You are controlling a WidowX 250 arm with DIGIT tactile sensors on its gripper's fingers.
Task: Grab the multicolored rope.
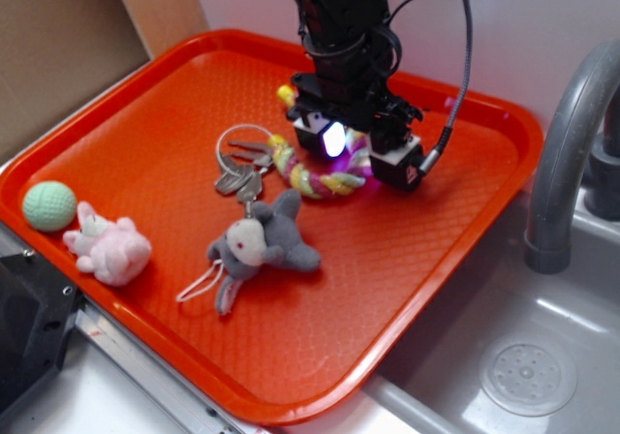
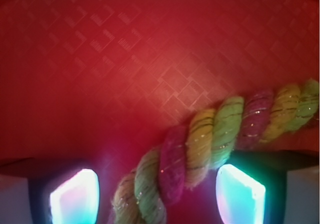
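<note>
Five things lay on your orange tray (image 1: 145, 134) in the exterior view: a green ball (image 1: 48, 205), a pink plush (image 1: 108, 248), a grey plush toy (image 1: 263, 243), a key ring (image 1: 242, 166) and the multicolored rope (image 1: 312, 175), partly hidden under the gripper (image 1: 360, 149). In your wrist view, the rope (image 2: 210, 139) ran between both glowing pads (image 2: 75, 196), jaws wide and not closed on it, its ends cut off.
</note>
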